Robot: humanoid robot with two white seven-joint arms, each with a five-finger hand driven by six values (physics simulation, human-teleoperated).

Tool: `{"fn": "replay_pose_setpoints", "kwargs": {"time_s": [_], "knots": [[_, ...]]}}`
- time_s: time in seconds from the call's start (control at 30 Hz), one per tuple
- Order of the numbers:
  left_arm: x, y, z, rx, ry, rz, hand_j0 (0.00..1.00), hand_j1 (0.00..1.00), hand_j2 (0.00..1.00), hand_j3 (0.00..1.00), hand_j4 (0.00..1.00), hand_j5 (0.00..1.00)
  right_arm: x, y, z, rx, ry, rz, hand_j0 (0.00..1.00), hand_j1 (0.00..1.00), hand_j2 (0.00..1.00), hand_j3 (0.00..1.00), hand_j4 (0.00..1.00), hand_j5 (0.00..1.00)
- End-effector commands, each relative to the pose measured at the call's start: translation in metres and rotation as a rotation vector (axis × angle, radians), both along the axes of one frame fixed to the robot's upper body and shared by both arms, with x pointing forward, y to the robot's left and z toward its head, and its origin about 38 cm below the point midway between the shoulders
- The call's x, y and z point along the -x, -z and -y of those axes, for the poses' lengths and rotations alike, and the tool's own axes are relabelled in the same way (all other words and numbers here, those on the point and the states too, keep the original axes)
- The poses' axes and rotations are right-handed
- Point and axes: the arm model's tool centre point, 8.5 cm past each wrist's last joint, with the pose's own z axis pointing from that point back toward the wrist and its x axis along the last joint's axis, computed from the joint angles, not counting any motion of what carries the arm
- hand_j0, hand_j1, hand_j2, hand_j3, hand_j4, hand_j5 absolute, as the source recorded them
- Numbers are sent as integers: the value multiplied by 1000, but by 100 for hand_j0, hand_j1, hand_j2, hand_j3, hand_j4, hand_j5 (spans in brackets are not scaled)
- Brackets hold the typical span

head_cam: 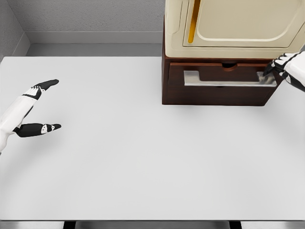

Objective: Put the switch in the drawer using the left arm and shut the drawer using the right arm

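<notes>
While the right hand [281, 69] presses its fingers, grouped together, against the drawer [221, 78] front, prob. to shut it, the left hand [35, 107] idles w/ fingers apart, empty; switch not visible.

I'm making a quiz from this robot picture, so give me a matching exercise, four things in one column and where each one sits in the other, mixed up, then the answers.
Things:
1. left hand
2. right hand
3. drawer
4. cream appliance

Places:
A. on top of the brown cabinet
B. far left, over the white table, fingers spread
C. slightly pulled out of the brown cabinet
D. at the drawer's right end

Pairs: 1-B, 2-D, 3-C, 4-A
</notes>
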Motion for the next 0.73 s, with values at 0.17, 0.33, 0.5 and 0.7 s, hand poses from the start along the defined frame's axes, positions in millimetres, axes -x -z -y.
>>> {"fn": "replay_pose_setpoints", "kwargs": {"time_s": [0.17, 0.33, 0.5, 0.7], "knots": [[0, -2, 1, 9, 3, 5, 100, 100, 100, 100, 100, 100, 10, -43, 34, 18, 53, 52, 43, 43, 43, 43, 43, 43], [1, -1, 5, 23, 3, 10, 100, 100, 100, 100, 100, 100, 15, -44, 32, 28, 39, 40, 44, 44, 44, 44, 44, 44], [2, 0, 5, 25, 1, 7, 100, 100, 100, 100, 100, 100, 22, -34, 0, 9, -52, 22, 44, 44, 44, 44, 44, 44], [2, 0, 5, 24, 2, 9, 100, 100, 100, 100, 100, 100, 25, -30, -20, -27, -103, 30, 44, 44, 44, 44, 44, 44]]}}
